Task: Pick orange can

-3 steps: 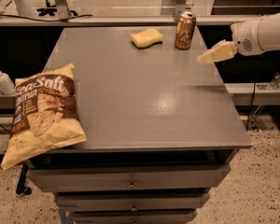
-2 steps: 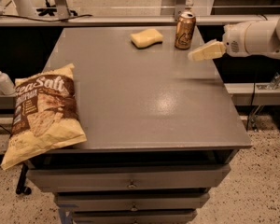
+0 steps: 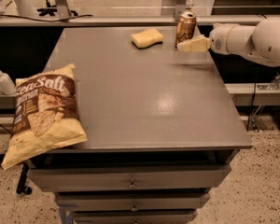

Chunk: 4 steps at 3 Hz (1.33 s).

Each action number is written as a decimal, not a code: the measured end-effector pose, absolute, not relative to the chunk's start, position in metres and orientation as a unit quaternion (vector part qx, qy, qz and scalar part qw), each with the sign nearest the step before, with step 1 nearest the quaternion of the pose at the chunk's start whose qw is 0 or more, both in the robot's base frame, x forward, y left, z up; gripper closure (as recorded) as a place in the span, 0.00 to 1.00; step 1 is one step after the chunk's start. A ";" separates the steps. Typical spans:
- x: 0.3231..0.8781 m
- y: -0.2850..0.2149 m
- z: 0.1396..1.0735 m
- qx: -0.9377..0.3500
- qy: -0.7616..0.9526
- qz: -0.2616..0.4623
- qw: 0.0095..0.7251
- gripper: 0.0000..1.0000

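The orange can (image 3: 185, 28) stands upright near the far right corner of the grey table (image 3: 144, 97); it is golden-orange with a silver top rim. My gripper (image 3: 185, 45) comes in from the right on a white arm (image 3: 252, 38). Its pale fingers (image 3: 194, 44) point left, and their tips sit just in front of the can's lower half, at or very near it. The fingers' far sides are hidden.
A pale yellow sponge (image 3: 147, 37) lies left of the can at the table's far side. A sea-salt chip bag (image 3: 42, 111) hangs over the near left edge. A spray bottle (image 3: 2, 78) stands off the table at left. Drawers (image 3: 130, 183) sit below.
My gripper and arm have moved left, from off the table's right edge to right beside the can. The can, sponge and bag have not moved.
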<state>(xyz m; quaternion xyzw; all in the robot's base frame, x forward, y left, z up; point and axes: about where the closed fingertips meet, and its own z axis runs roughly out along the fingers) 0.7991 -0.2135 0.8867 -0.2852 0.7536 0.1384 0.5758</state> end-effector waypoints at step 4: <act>0.866 -0.209 0.870 -0.260 0.748 0.179 0.583 0.64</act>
